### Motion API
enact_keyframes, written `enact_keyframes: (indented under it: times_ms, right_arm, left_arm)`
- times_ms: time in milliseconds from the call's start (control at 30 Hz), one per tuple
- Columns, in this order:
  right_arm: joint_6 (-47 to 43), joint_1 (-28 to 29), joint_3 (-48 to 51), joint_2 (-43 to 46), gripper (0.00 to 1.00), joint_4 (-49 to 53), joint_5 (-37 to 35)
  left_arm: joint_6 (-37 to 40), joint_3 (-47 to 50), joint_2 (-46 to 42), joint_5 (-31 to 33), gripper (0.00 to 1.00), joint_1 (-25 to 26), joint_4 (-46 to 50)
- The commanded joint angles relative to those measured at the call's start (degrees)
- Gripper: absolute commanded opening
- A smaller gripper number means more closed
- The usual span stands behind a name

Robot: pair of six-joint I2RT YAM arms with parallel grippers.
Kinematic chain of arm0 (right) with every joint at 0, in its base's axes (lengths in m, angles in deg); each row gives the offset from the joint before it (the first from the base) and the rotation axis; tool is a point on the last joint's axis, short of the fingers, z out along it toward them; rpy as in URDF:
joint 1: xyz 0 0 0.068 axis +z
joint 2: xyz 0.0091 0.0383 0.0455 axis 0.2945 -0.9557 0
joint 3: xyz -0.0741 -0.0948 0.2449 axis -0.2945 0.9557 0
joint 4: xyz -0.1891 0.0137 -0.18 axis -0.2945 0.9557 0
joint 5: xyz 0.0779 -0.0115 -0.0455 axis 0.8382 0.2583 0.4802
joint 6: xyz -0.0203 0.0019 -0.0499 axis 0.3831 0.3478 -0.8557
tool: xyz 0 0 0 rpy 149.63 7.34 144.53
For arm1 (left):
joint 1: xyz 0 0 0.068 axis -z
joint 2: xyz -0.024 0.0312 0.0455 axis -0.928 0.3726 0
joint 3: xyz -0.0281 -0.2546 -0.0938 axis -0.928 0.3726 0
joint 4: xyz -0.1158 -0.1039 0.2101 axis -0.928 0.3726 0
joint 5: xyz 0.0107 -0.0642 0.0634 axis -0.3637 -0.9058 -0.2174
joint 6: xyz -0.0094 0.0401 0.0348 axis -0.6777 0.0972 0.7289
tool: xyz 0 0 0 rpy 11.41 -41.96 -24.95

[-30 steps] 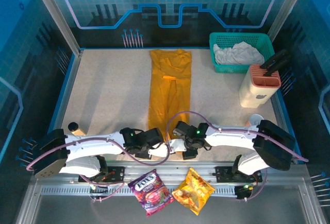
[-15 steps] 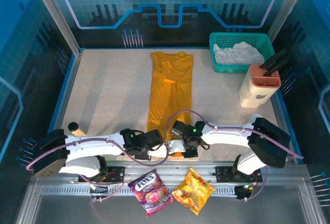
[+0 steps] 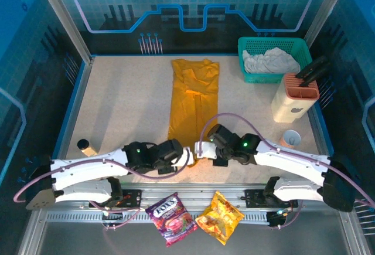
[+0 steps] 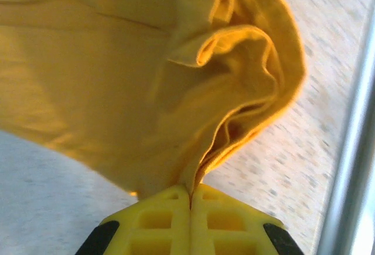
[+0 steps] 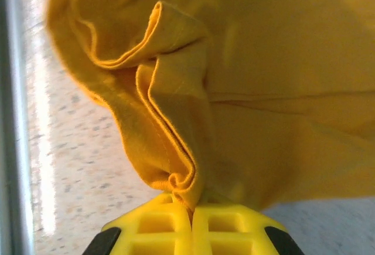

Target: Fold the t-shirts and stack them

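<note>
Left tool (image 4: 190, 192) and right tool (image 5: 191, 206) tightly pinch the golden-orange t-shirt (image 3: 194, 99).

1. "FOX'S" stands in white letters across the top of the purple sweet packet (image 3: 171, 218), which lies on the metal rail on the base side of the left gripper (image 3: 187, 157), well apart from it.
2. The orange packet (image 3: 220, 217) lies on the base side of the right gripper (image 3: 201, 151); its print is too small to read.

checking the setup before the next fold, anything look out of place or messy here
A purple snack packet and an orange snack packet lie on the metal rail at the near edge, off the table. The whitish-grey t-shirt sits crumpled in the green basket, unfolded. The golden-orange t-shirt is bunched at its near end, which both grippers hold off the table.
</note>
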Motion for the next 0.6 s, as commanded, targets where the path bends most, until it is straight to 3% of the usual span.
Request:
enact_keyframes:
  times_ms: [0, 133, 300, 467, 567]
  right_arm:
    - [4.31, -4.85, -1.64, 1.62, 0.00, -3.91, -0.90]
    - [5.66, -10.81, -3.48, 0.00, 0.00, -7.44, -1.19]
    - [3.07, -17.47, -7.33, -6.75, 0.00, -11.00, 1.07]
    - [0.12, -22.87, -15.56, -16.54, 0.00, -12.48, 2.96]
    - [-1.49, -25.23, -20.44, -22.72, 0.00, -12.29, 4.03]
  left_arm:
    - [1.64, -3.55, -1.73, 4.32, 0.00, -4.87, -4.19]
    - [5.94, -6.30, -0.36, 0.06, 0.00, -15.09, -10.65]
    - [11.52, -11.94, 8.03, -6.15, 0.00, -25.81, -14.84]
    - [14.35, -16.66, 19.64, -12.01, 0.00, -31.60, -19.36]
    - [14.81, -19.23, 26.03, -12.04, 0.00, -33.30, -21.77]
